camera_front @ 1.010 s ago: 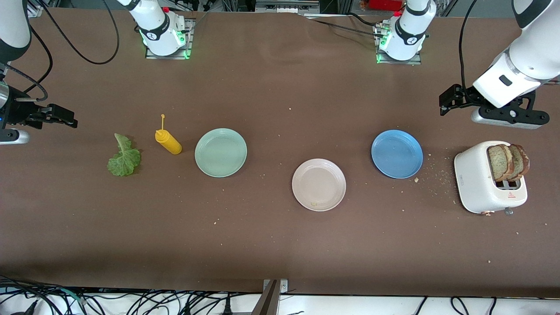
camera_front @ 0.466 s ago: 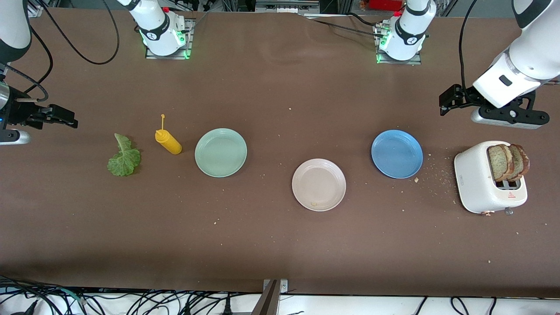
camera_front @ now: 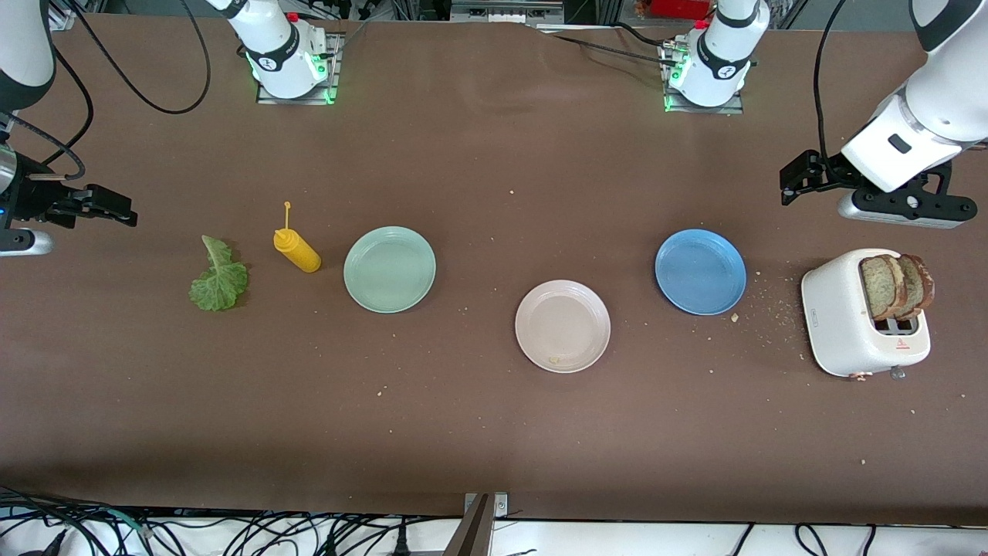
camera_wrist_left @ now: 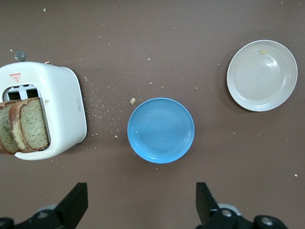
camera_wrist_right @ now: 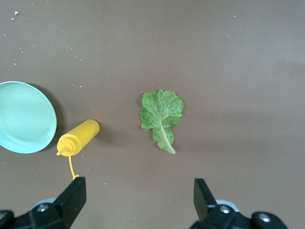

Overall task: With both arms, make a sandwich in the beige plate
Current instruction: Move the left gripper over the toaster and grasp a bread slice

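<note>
The beige plate [camera_front: 563,326] [camera_wrist_left: 261,75] sits mid-table and holds only a crumb. Two brown-crusted bread slices [camera_front: 895,286] [camera_wrist_left: 26,125] stand in the white toaster [camera_front: 841,316] [camera_wrist_left: 62,109] at the left arm's end. A green lettuce leaf [camera_front: 219,278] [camera_wrist_right: 161,114] lies flat on the table at the right arm's end. My left gripper [camera_front: 796,176] [camera_wrist_left: 141,195] hangs open and empty over bare table near the toaster and blue plate. My right gripper [camera_front: 116,208] [camera_wrist_right: 138,188] hangs open and empty over bare table near the lettuce.
A blue plate [camera_front: 700,271] [camera_wrist_left: 161,130] lies between the toaster and the beige plate. A mint-green plate [camera_front: 389,269] [camera_wrist_right: 24,117] and a yellow squeeze bottle [camera_front: 297,249] [camera_wrist_right: 78,137] lie beside the lettuce. Crumbs are scattered round the toaster.
My left arm has drifted slightly toward its own end of the table, still open. The right arm has not moved.
</note>
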Robot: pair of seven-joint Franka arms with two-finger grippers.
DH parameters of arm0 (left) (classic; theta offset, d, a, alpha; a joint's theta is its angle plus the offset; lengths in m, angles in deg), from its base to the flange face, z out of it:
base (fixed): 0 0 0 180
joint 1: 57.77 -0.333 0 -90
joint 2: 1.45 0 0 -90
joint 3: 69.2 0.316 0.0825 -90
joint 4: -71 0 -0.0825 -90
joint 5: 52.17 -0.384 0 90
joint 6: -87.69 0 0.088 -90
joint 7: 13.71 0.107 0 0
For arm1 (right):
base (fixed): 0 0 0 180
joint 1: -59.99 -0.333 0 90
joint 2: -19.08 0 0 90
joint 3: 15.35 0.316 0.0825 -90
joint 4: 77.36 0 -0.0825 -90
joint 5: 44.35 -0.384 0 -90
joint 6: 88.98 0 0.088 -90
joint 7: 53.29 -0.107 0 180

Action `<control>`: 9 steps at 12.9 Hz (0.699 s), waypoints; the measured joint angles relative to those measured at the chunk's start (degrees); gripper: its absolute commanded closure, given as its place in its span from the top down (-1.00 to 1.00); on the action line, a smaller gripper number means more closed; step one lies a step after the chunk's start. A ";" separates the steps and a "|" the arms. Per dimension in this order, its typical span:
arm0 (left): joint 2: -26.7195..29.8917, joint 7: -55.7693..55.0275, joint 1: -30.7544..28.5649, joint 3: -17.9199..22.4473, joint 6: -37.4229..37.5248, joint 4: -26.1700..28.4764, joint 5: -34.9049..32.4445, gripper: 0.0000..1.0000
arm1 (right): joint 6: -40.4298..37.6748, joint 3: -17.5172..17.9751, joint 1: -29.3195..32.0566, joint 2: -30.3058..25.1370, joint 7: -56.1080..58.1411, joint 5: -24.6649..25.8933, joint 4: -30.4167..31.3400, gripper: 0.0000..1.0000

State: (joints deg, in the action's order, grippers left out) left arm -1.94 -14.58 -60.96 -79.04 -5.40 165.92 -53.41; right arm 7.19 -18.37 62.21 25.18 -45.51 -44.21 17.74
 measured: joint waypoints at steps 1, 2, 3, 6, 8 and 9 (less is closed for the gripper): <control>-0.11 0.05 -0.45 0.04 0.00 0.00 0.00 1.00 | 0.00 0.00 0.00 0.00 0.00 0.00 0.00 1.00; -0.32 0.11 -1.00 0.04 0.00 0.00 0.00 1.00 | 0.00 0.00 0.00 0.00 0.00 0.00 0.00 1.00; -0.67 0.15 -1.58 0.08 0.00 0.00 0.00 1.00 | 0.00 -0.01 0.00 0.01 0.00 0.00 0.00 1.00; -3.04 0.32 -4.13 0.15 -0.02 -1.09 -0.02 1.00 | 0.00 -0.02 0.01 0.01 0.00 0.00 0.00 1.00; -5.75 0.57 -6.67 0.28 -0.04 -2.98 -0.02 1.00 | 0.00 -0.03 0.02 0.01 0.00 0.00 0.00 1.00; -7.34 0.73 -7.89 0.32 -0.05 -4.04 -0.02 1.00 | 0.00 -0.03 0.02 0.02 0.00 0.00 0.00 1.00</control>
State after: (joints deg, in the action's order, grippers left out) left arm -9.27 -13.85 -68.84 -78.71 -5.44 161.88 -53.43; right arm 7.18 -18.40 62.23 25.20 -45.51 -44.21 17.74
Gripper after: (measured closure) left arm 0.000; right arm 0.000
